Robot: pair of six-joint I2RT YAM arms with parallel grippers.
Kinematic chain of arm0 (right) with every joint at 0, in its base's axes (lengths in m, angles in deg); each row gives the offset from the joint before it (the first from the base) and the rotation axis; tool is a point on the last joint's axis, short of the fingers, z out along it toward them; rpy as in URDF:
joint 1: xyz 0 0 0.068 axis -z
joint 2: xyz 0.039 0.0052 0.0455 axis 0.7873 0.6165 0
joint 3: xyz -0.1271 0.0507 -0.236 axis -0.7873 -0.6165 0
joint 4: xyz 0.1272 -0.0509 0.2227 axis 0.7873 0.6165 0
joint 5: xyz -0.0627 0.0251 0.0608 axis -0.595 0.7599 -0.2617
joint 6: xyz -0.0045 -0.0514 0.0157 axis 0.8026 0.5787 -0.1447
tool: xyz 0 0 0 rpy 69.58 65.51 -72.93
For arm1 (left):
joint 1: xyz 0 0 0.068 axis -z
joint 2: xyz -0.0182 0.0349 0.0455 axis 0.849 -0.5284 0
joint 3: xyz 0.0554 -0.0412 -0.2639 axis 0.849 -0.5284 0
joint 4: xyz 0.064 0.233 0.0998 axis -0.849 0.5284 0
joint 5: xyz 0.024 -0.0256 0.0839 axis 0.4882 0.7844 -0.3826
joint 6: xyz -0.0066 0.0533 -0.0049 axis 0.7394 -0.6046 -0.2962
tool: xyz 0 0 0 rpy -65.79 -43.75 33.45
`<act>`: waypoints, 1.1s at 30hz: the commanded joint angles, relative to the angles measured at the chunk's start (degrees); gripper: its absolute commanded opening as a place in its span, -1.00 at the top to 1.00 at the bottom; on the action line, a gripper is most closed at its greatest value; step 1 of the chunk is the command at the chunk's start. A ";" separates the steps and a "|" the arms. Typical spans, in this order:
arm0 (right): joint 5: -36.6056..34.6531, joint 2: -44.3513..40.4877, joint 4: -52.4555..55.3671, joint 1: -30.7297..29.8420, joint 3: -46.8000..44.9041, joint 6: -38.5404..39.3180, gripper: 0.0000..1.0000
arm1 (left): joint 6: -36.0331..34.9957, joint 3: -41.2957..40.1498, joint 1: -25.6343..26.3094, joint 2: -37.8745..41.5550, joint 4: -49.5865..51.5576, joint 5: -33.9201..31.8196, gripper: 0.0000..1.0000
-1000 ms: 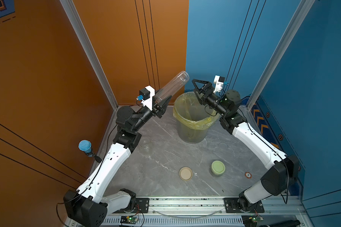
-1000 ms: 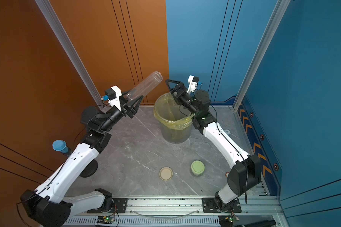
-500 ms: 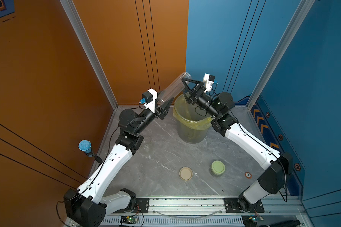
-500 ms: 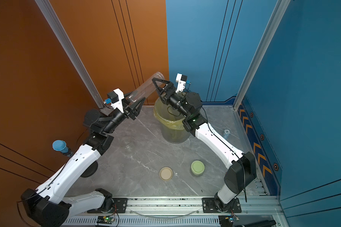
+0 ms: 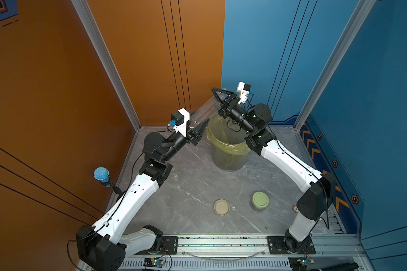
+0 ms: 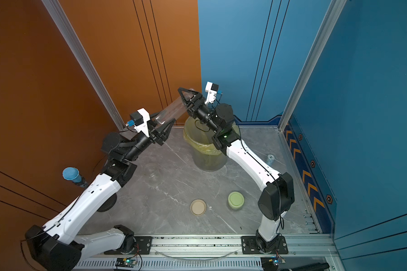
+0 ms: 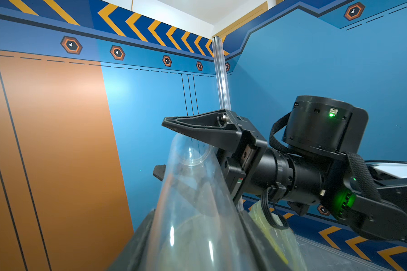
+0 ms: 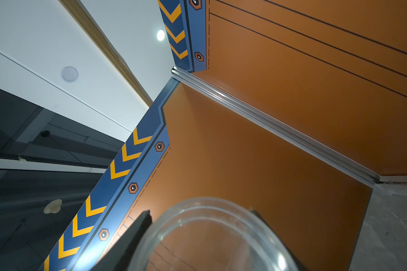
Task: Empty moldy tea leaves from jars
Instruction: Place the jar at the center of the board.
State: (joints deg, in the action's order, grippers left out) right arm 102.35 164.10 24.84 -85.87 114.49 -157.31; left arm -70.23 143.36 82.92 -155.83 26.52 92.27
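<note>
The tall narrow clear jar (image 5: 203, 112) (image 6: 172, 111) hangs tilted in the air beside the bin, with no lid on it. My left gripper (image 5: 199, 122) (image 7: 195, 223) is shut on its lower end. My right gripper (image 5: 217, 99) (image 8: 199, 212) is closing on its upper end, a finger on each side of the rim (image 8: 209, 204). The short jar with the pale green lid (image 5: 259, 200) stands at the table's front right. Through the tall jar's wall (image 7: 193, 211) I see no tea leaves.
The grey bin with a yellow bag (image 5: 235, 146) (image 6: 207, 152) stands at the back, under my right wrist. A beige lid (image 5: 221, 207) lies flat near the front. A faint clear wide jar (image 6: 152, 170) sits by my left arm. A blue foam ball (image 5: 101, 174) sticks out at the left wall.
My right gripper swung left from above the bin to the tall jar's upper end and began to close on it. My left gripper kept hold and lowered the jar a little.
</note>
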 commanded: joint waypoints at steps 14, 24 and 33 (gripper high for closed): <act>2.19 -2.57 18.04 -1.29 8.05 19.06 -0.12 | -0.94 -3.17 -1.85 12.24 9.64 -8.57 -0.95; -11.88 -4.93 31.06 -14.89 4.03 53.32 -0.11 | 0.71 -3.14 -3.67 26.83 28.07 -30.71 -0.95; -25.75 -3.18 25.02 -25.18 -6.59 68.22 -0.10 | 1.44 -3.54 -5.57 32.73 36.45 -37.27 -0.95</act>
State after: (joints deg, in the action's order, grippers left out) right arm 83.71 160.64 52.95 -110.20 109.97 -96.61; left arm -69.77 140.50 77.87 -124.01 59.13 58.85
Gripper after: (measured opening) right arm 0.558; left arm 0.976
